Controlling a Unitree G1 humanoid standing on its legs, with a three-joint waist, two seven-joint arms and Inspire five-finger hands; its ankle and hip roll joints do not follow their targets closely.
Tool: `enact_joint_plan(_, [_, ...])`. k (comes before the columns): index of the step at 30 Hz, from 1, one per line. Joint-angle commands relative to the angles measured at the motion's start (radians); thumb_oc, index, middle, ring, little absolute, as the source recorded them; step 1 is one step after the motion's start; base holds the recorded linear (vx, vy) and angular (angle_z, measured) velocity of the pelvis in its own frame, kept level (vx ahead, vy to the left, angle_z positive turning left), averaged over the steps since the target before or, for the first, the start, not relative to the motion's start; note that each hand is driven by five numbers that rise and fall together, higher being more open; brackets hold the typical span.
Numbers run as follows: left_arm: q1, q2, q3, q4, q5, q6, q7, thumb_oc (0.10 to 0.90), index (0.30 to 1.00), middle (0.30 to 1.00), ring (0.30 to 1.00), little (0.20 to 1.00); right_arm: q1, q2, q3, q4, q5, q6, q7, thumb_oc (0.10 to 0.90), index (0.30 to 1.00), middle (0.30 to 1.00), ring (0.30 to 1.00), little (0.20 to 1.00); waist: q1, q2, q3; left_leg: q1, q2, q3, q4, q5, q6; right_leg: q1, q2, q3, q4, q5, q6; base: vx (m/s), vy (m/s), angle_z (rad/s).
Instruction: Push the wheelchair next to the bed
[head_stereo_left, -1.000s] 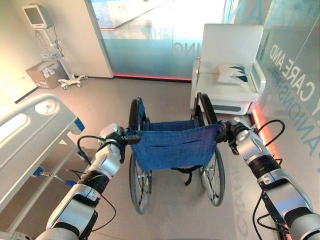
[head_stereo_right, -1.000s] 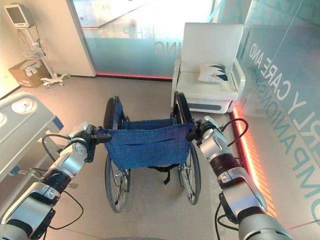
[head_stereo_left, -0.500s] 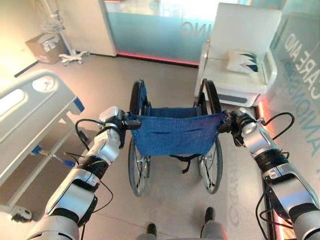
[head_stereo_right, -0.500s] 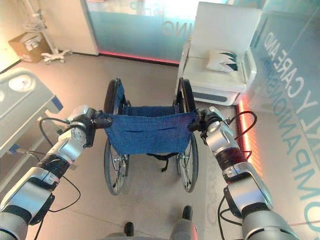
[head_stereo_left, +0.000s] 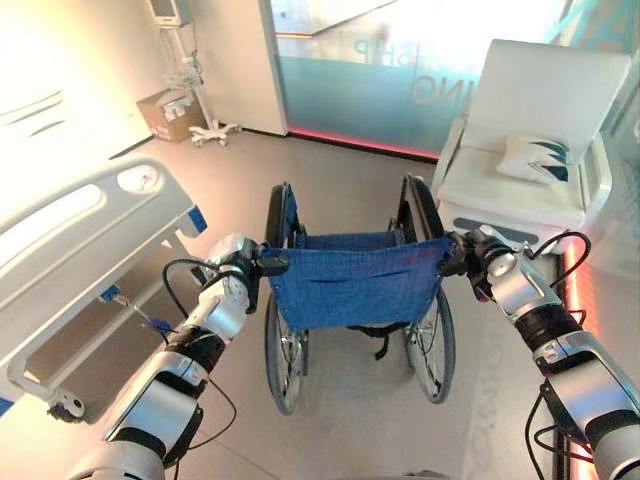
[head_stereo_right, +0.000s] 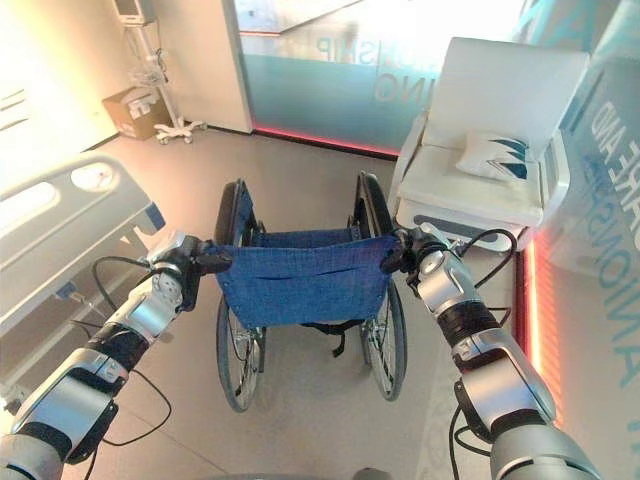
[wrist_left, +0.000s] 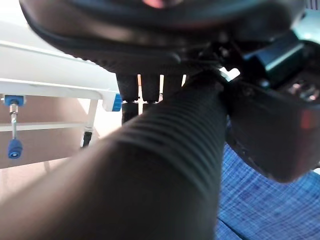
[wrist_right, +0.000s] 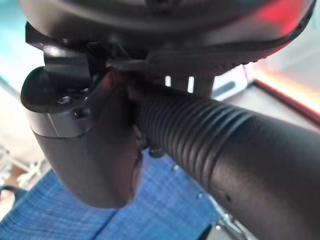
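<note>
Blue fabric of the wheelchair (head_stereo_left: 355, 285) backrest is sitting at centre frame in the head cams, big wheels on the grey floor (head_stereo_left: 350, 195), chair facing away from me toward the glass wall (head_stereo_left: 400, 70) at top centre. I'm seeing my left hand (head_stereo_left: 240, 265) at centre-left, curled round the left push handle (wrist_left: 170, 165); the wrist cam is showing the ribbed black grip running through the palm w/ fingers (wrist_left: 140, 92) wrapped over it. My right hand (head_stereo_left: 478, 255) at centre-right is doing the same on the right push handle (wrist_right: 210, 135), thumb and fingers closed tight round the ribbed grip, blue cloth just past it. Both arms are reaching in from the lower corners.

The bed (head_stereo_left: 80, 240), white w/ a rounded footboard, is lying along the left edge of the frame, its foot end near the wheelchair's left wheel but apart from it, floor showing between. A white armchair (head_stereo_left: 535, 130) w/ a patterned pillow (head_stereo_left: 535, 160) is standing at upper right, just beyond the chair's right wheel. At upper left, a cardboard box (head_stereo_left: 165, 110) and a wheeled stand (head_stereo_left: 195, 85) are sitting against the wall.
</note>
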Motion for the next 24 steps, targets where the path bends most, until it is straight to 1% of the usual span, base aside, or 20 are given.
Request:
enact_joint_plan(1, [0.139,-0.073,0.003,0.052,-0.233,-0.108,-0.046,0.4,0.3,0.3,0.3,0.3,0.008,-0.079,0.154,0.04,-0.022,-0.182,0.059,0.4,0.3,0.3,0.3,0.3,-0.012,-0.045,0.065,-0.004,-0.033,0.027,0.156,0.116,-0.013,0.088,0.046,-0.023,-0.242,0.214,-0.061,0.27,-0.068,0.09])
enact_joint_plan(2, [0.137,-0.078,0.006,0.056,-0.238,-0.111,-0.039,0.4,0.3,0.3,0.3,0.3,-0.002,-0.076,0.159,0.048,-0.018,-0.183,0.057,0.4,0.3,0.3,0.3,0.3,-0.004,-0.041,0.074,-0.018,-0.045,0.022,0.142,0.107,-0.008,0.103,0.056,-0.011,-0.243,0.208,-0.057,0.27,-0.048,0.21])
enact_joint_plan(3, [0.134,-0.08,0.008,0.058,-0.241,-0.112,-0.033,0.4,0.3,0.3,0.3,0.3,-0.011,-0.072,0.164,0.054,-0.016,-0.182,0.056,0.4,0.3,0.3,0.3,0.3,0.002,-0.043,0.076,-0.039,-0.061,0.02,0.12,0.113,-0.002,0.11,0.06,-0.001,-0.245,0.206,-0.054,0.31,-0.013,0.13])
enact_joint_plan(4, [0.127,-0.086,0.016,0.066,-0.245,-0.114,-0.019,0.4,0.3,0.3,0.3,0.3,-0.041,-0.053,0.173,0.067,-0.02,-0.162,0.058,0.4,0.3,0.3,0.3,0.3,0.028,-0.042,0.101,-0.122,-0.086,0.032,0.095,0.128,0.004,0.159,0.077,0.035,-0.262,0.191,-0.05,0.42,0.02,0.15])
enact_joint_plan(5, [0.126,-0.088,0.022,0.07,-0.248,-0.113,-0.015,0.4,0.3,0.3,0.3,0.3,-0.053,-0.031,0.181,0.062,-0.025,-0.136,0.055,0.4,0.3,0.3,0.3,0.3,0.056,-0.033,0.116,-0.21,-0.098,0.025,0.043,0.175,0.001,0.193,0.096,0.058,-0.272,0.176,-0.051,0.4,0.035,-0.01])
enact_joint_plan(6, [0.126,-0.088,0.023,0.071,-0.248,-0.113,-0.015,0.4,0.3,0.3,0.3,0.3,-0.055,-0.027,0.183,0.061,-0.026,-0.131,0.055,0.4,0.3,0.3,0.3,0.3,0.062,-0.031,0.121,-0.221,-0.098,0.023,0.034,0.183,-0.002,0.203,0.1,0.063,-0.274,0.171,-0.051,0.4,0.078,0.02])
enact_joint_plan(7, [0.129,-0.081,0.026,0.068,-0.25,-0.113,-0.016,0.4,0.3,0.3,0.3,0.3,-0.06,-0.013,0.187,0.056,-0.035,-0.114,0.061,0.4,0.3,0.3,0.3,0.3,0.084,-0.017,0.132,-0.276,-0.09,0.006,-0.026,0.243,-0.013,0.226,0.116,0.083,-0.278,0.16,-0.054,0.38,0.099,-0.13])
enact_joint_plan(8, [0.134,-0.073,0.028,0.064,-0.252,-0.114,-0.014,0.4,0.3,0.3,0.3,0.3,-0.062,-0.008,0.191,0.054,-0.039,-0.108,0.066,0.4,0.3,0.3,0.3,0.3,0.101,-0.007,0.138,-0.311,-0.076,-0.01,-0.08,0.292,-0.021,0.245,0.124,0.099,-0.281,0.153,-0.054,0.57,0.181,-0.34])
enact_joint_plan(9, [0.148,-0.058,0.037,0.056,-0.248,-0.124,-0.012,0.4,0.3,0.3,0.3,0.3,-0.063,-0.004,0.196,0.061,-0.047,-0.115,0.079,0.4,0.3,0.3,0.3,0.3,0.121,-0.001,0.147,-0.336,-0.061,-0.033,-0.144,0.352,-0.031,0.271,0.129,0.123,-0.281,0.141,-0.057,0.49,0.202,-0.46])
enact_joint_plan(10, [0.153,-0.046,0.041,0.049,-0.248,-0.126,-0.014,0.4,0.3,0.3,0.3,0.3,-0.066,-0.006,0.199,0.071,-0.05,-0.128,0.086,0.4,0.3,0.3,0.3,0.3,0.131,0.003,0.15,-0.354,-0.052,-0.046,-0.169,0.365,-0.032,0.28,0.129,0.134,-0.276,0.134,-0.057,0.46,0.226,-0.72])
enact_joint_plan(11, [0.157,-0.029,0.047,0.039,-0.25,-0.126,-0.02,0.4,0.3,0.3,0.3,0.3,-0.073,-0.011,0.204,0.082,-0.049,-0.145,0.097,0.4,0.3,0.3,0.3,0.3,0.141,0.005,0.154,-0.357,-0.049,-0.054,-0.2,0.37,-0.03,0.29,0.126,0.147,-0.261,0.114,-0.058,0.34,0.208,-0.88])
enact_joint_plan(12, [0.158,-0.014,0.051,0.036,-0.247,-0.13,-0.028,0.4,0.3,0.3,0.3,0.3,-0.081,-0.018,0.209,0.092,-0.044,-0.163,0.103,0.4,0.3,0.3,0.3,0.3,0.147,0.01,0.156,-0.359,-0.043,-0.055,-0.205,0.372,-0.028,0.297,0.127,0.154,-0.244,0.092,-0.06,0.39,0.26,-1.08])
enact_joint_plan(13, [0.148,0.009,0.052,0.035,-0.243,-0.135,-0.046,0.4,0.3,0.3,0.3,0.3,-0.09,-0.026,0.216,0.108,-0.035,-0.181,0.102,0.4,0.3,0.3,0.3,0.3,0.145,0.02,0.153,-0.35,-0.037,-0.034,-0.183,0.351,-0.017,0.298,0.129,0.153,-0.214,0.061,-0.064,0.36,0.258,-0.88])
enact_joint_plan(15, [0.132,0.029,0.053,0.042,-0.237,-0.138,-0.065,0.4,0.3,0.3,0.3,0.3,-0.087,-0.024,0.215,0.12,-0.021,-0.187,0.089,0.4,0.3,0.3,0.3,0.3,0.137,0.021,0.145,-0.336,-0.048,-0.001,-0.117,0.284,0.009,0.292,0.126,0.146,-0.164,0.023,-0.065,0.37,0.216,-0.52])
enact_joint_plan(16, [0.126,0.045,0.049,0.043,-0.245,-0.143,-0.078,0.4,0.3,0.3,0.3,0.3,-0.069,-0.015,0.207,0.113,-0.021,-0.182,0.091,0.4,0.3,0.3,0.3,0.3,0.143,0.016,0.139,-0.358,-0.067,-0.006,-0.047,0.249,0.018,0.303,0.116,0.138,-0.136,-0.001,-0.063,0.47,0.196,-0.31])
enact_joint_plan(17, [0.126,0.05,0.052,0.037,-0.238,-0.147,-0.091,0.4,0.3,0.3,0.3,0.3,-0.052,-0.009,0.202,0.116,-0.015,-0.183,0.074,0.4,0.3,0.3,0.3,0.3,0.148,0.005,0.132,-0.348,-0.074,0.006,-0.007,0.197,0.043,0.309,0.093,0.122,-0.108,-0.016,-0.051,0.4,0.161,-0.32])
enact_joint_plan(18, [0.127,0.051,0.053,0.038,-0.232,-0.148,-0.094,0.4,0.3,0.3,0.3,0.3,-0.047,-0.006,0.2,0.121,-0.012,-0.189,0.069,0.4,0.3,0.3,0.3,0.3,0.149,0.003,0.128,-0.338,-0.078,0.007,-0.008,0.186,0.05,0.309,0.089,0.119,-0.099,-0.018,-0.044,0.35,0.157,-0.49])
enact_joint_plan(19, [0.127,0.052,0.053,0.042,-0.225,-0.149,-0.096,0.4,0.3,0.3,0.3,0.3,-0.035,0.003,0.192,0.126,-0.008,-0.198,0.061,0.4,0.3,0.3,0.3,0.3,0.152,-0.001,0.121,-0.314,-0.091,0.004,-0.018,0.171,0.062,0.31,0.077,0.113,-0.082,-0.014,-0.028,0.35,0.166,-0.39])
enact_joint_plan(21, [0.117,0.047,0.051,0.061,-0.211,-0.146,-0.098,0.4,0.3,0.3,0.3,0.3,-0.014,0.024,0.173,0.119,-0.019,-0.197,0.045,0.4,0.3,0.3,0.3,0.3,0.157,-0.013,0.104,-0.278,-0.12,-0.007,-0.037,0.154,0.082,0.315,0.044,0.107,-0.044,0.024,0.007,0.4,0.226,-0.42])
enact_joint_plan(24, [0.1,0.026,0.045,0.084,-0.215,-0.143,-0.071,0.4,0.3,0.3,0.3,0.3,0.001,0.034,0.164,0.112,-0.032,-0.2,0.035,0.4,0.3,0.3,0.3,0.3,0.159,-0.016,0.082,-0.253,-0.149,0.003,-0.067,0.134,0.108,0.322,0.009,0.105,0.053,0.087,0.026,0.3,0.256,-0.3])
